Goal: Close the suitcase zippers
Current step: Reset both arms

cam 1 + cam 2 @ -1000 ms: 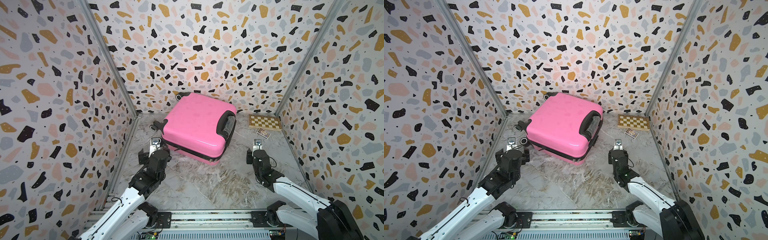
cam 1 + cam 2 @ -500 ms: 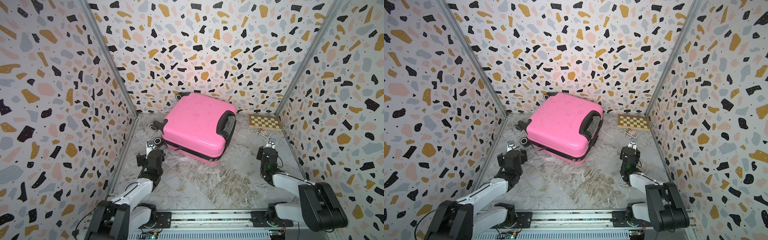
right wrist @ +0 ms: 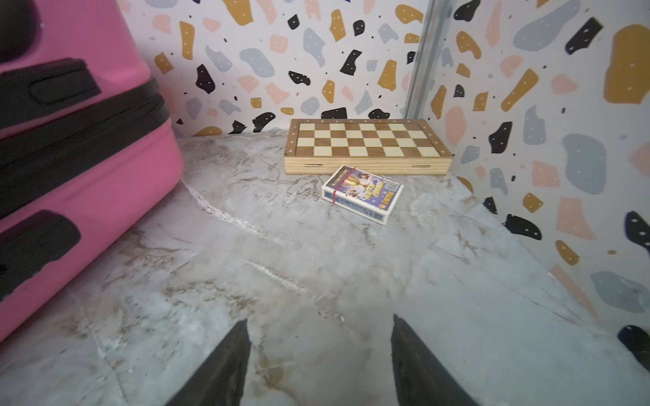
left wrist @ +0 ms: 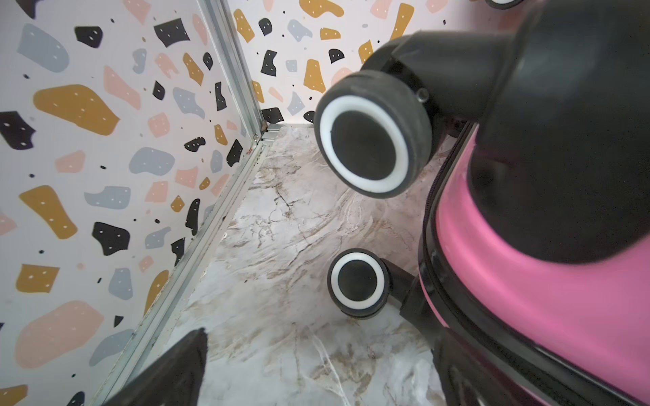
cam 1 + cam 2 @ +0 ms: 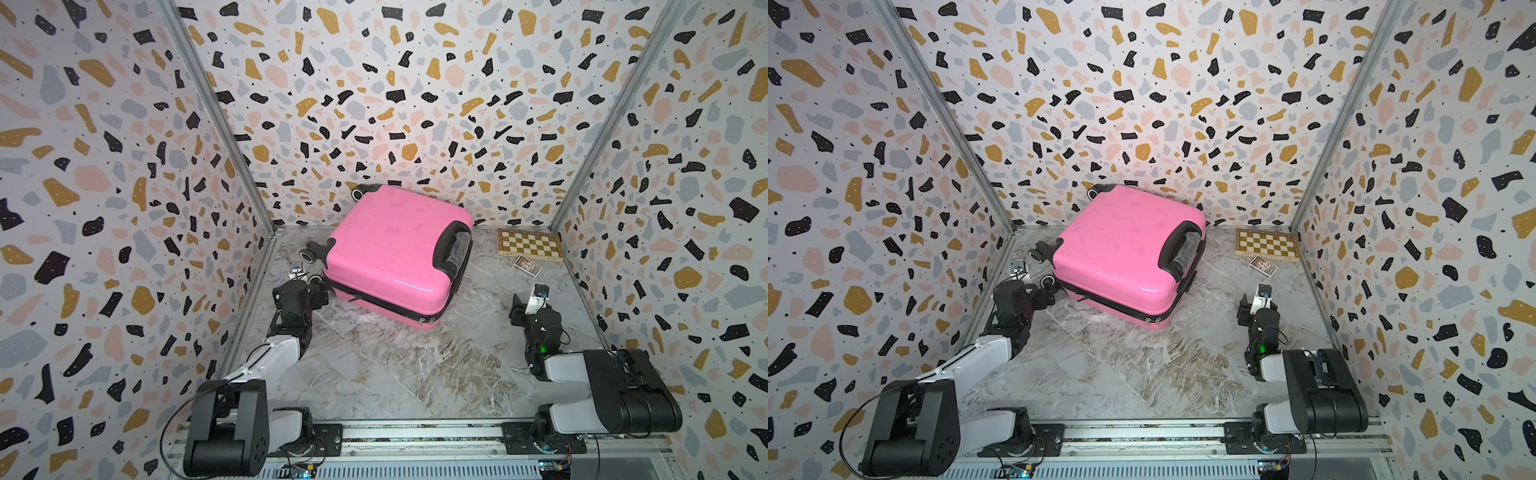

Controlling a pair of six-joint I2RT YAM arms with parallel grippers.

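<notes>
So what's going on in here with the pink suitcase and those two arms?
Two robot arms are meant to zip up the pink suitcase lying flat on the marble table. Its black zipper band looks shut along the sides in view, pulls at the near corner. Neither arm holds anything: the left pincer is open beside the wheels, the right pincer open off to the side, facing a chessboard and a card box.

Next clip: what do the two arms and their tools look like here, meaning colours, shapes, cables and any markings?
Both arms are white link shells between bulky black joint housings, on a silver rail. The left arm has a thin black cable looping by its base; the right arm shows a small green light. The left tool and right tool end in dark wedge-shaped fingers.
</notes>
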